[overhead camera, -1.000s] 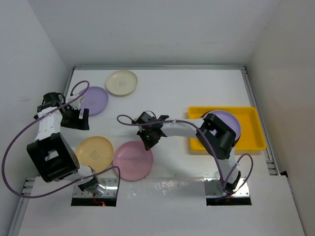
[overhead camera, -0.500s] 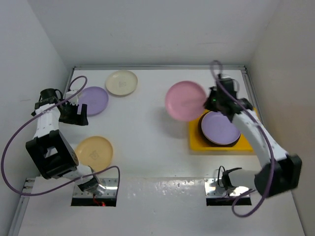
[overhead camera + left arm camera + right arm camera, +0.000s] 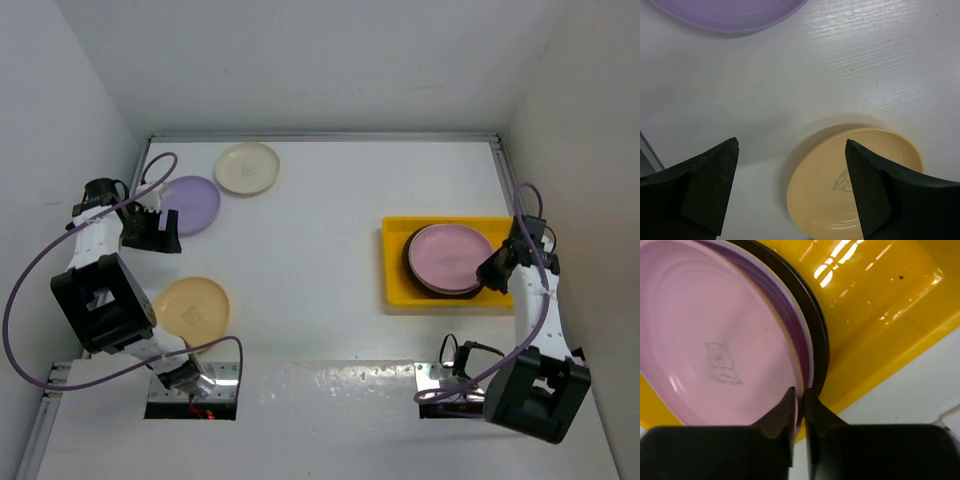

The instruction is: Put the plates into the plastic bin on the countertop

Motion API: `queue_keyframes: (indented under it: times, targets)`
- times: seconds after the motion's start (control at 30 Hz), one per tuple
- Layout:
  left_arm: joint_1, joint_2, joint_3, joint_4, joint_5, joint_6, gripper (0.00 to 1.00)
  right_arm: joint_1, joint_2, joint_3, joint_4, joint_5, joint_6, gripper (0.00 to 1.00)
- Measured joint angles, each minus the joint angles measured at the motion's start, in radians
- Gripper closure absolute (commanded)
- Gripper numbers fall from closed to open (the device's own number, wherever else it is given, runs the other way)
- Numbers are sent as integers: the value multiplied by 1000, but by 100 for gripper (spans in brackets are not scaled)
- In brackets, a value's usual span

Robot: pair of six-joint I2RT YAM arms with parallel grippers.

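The yellow bin [image 3: 395, 290] [image 3: 880, 300] sits on the right side of the white surface [image 3: 320, 220], close to the right wall. A stack of plates lies in it. The pink plate [image 3: 450, 257] [image 3: 715, 340] is on top, lying flat with a small printed figure at its centre. Under it the stacked lilac plate [image 3: 783, 315] shows as a thin band, and below that is the dark rim of a black plate [image 3: 408, 265] [image 3: 817, 335]. How many plates lie further down cannot be told.

The right end effector [image 3: 493, 272] [image 3: 799, 392] is at the right edge of the stack. Its two fingers are drawn almost together, leaving only a sliver of a gap. The pink plate's rim runs into that gap, so they appear pinched on it.

Three plates lie loose on the left half of the surface, all apart from one another. The cream plate [image 3: 247, 168] is farthest, the loose lilac plate [image 3: 190, 204] [image 3: 725, 12] is just left and nearer, and the orange-yellow plate [image 3: 192, 307] [image 3: 855, 185] is nearest.

The left end effector [image 3: 152, 240] [image 3: 791, 145] is just beside the near-left edge of the loose lilac plate, between it and the orange-yellow plate. Its fingers are spread wide with nothing between them, and they touch neither plate.
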Motion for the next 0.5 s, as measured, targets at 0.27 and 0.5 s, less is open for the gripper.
queue_keyframes:
  times: [0.27, 0.5]
  targets:
    - [0, 0, -7, -8, -29, 87, 6, -5, 102, -3, 86, -12, -39, 13]
    - [4, 19, -119, -81, -156, 362, 4, 87, 129, 68, 28, 109, -97, 11]
